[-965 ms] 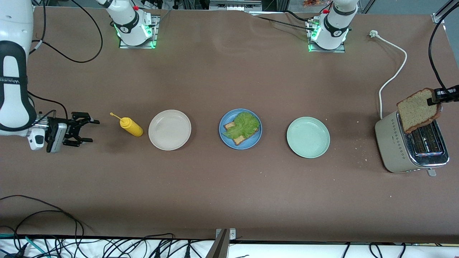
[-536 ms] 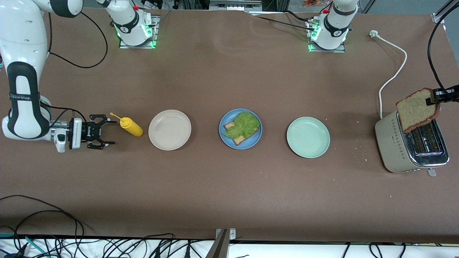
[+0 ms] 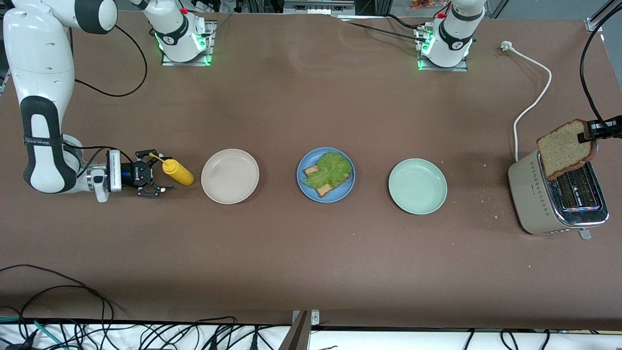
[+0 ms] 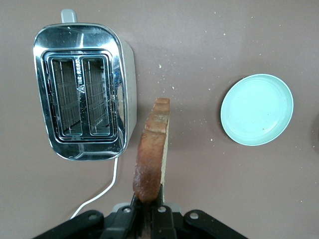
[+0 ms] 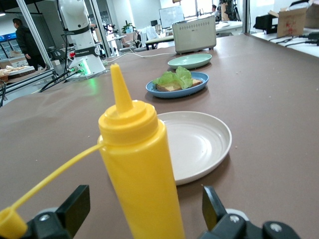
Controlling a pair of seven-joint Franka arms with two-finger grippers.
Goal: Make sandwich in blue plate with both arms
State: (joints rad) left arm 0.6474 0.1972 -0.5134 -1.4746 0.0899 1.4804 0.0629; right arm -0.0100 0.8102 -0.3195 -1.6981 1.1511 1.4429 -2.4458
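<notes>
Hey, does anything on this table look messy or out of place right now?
Only crumbs scattered on the table between the green plate and the toaster. The toaster's plug lies loose on the table.

Left end effector point(image 4: 147, 215) clamped on a toast slice point(image 4: 151, 149) — over table beside toaster point(image 4: 82, 89), mint-green plate point(image 4: 257, 109) well apart

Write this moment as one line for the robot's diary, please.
left hand: shut on toast slice, over table beside toaster | right hand: open just short of mustard bottle | blue plate: toast with lettuce
</notes>
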